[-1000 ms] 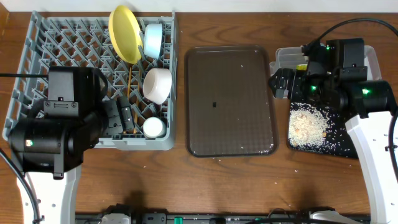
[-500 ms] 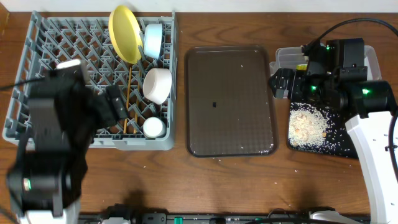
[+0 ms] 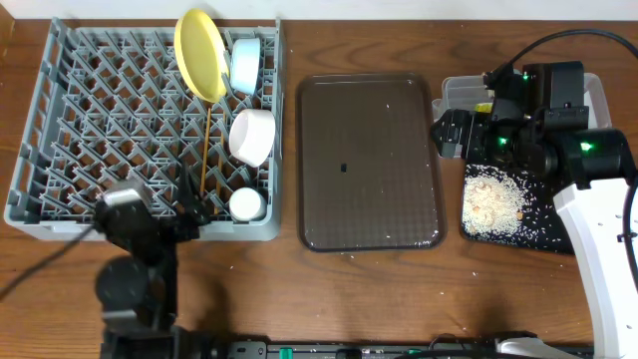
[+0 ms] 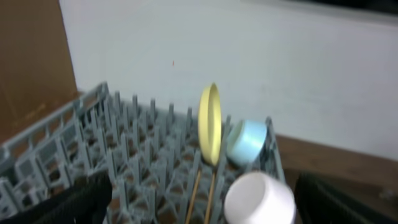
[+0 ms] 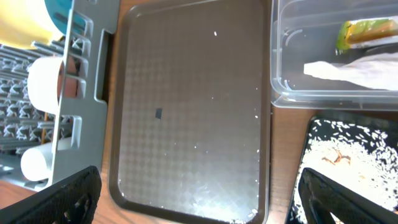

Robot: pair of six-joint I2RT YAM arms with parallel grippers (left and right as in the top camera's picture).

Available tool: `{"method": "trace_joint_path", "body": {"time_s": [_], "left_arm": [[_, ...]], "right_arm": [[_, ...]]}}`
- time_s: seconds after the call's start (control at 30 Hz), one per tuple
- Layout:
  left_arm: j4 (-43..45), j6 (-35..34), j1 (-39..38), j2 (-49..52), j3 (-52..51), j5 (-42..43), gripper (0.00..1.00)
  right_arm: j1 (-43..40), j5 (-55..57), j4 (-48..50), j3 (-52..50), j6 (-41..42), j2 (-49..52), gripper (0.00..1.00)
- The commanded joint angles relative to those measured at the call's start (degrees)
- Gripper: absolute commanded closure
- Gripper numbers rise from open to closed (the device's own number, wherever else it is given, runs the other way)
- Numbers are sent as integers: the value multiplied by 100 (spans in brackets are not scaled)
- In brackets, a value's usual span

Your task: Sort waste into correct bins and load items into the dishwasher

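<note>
- My left tool (image 4: 202,194) is released: its two dark fingers (image 4: 81,200) stand wide apart at the lower edges of the wrist view with nothing between them. It hangs at the near edge of the dish rack (image 3: 30,150) and looks across it.
- My right tool (image 5: 199,199) is also released, its fingers spread wide and empty. It hovers well to the right of the rack, past the brown serving tray (image 3: 369,160).
- The yellow plate (image 3: 199,55) stands on edge among the pegs at the far side of the rack.
- The light blue bowl (image 3: 245,63) sits tipped on its side just right of the plate, in the rack's far right corner.
- The white bowl (image 3: 252,136) lies in the rack nearer to me than the blue one, close to the right wall.
- The small pale cup (image 3: 245,204) sits in the rack's near right corner.
- The wooden chopsticks (image 3: 205,150) lie inside the rack, running from beneath the plate toward the near wall.
- The serving tray lies flat on the desk (image 3: 349,289) just beside the rack's right wall, carrying only a few specks.
- The clear tub (image 5: 298,37) stands farther right of the rack, beyond the serving tray. It holds the green-and-orange wrapper (image 5: 367,32) and the white paper (image 5: 354,68).
- The black tray (image 3: 543,234) lies just on the near side of the tub, equally far from the rack, with the rice scraps (image 3: 490,199) heaped and scattered on it.
</note>
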Motion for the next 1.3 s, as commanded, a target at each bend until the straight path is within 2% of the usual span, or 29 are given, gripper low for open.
{"method": "trace_joint_path", "body": {"time_s": [0.0, 0.2, 0.5, 0.8, 1.27], "left_arm": [[468, 116, 44, -579, -817, -55, 6], [1147, 116, 44, -1331, -1967, -52, 6], [1073, 118, 44, -1818, -2514, -179, 6], [179, 116, 48, -1904, -2529, -181, 6], [199, 116, 48, -1875, -2527, -177, 6]], "right_arm": [[-31, 15, -11, 26, -61, 7, 1], [-31, 15, -11, 26, -61, 7, 1], [-31, 15, -11, 26, -61, 7, 1], [-31, 15, -11, 26, -61, 7, 1], [-31, 15, -11, 26, -61, 7, 1]]}}
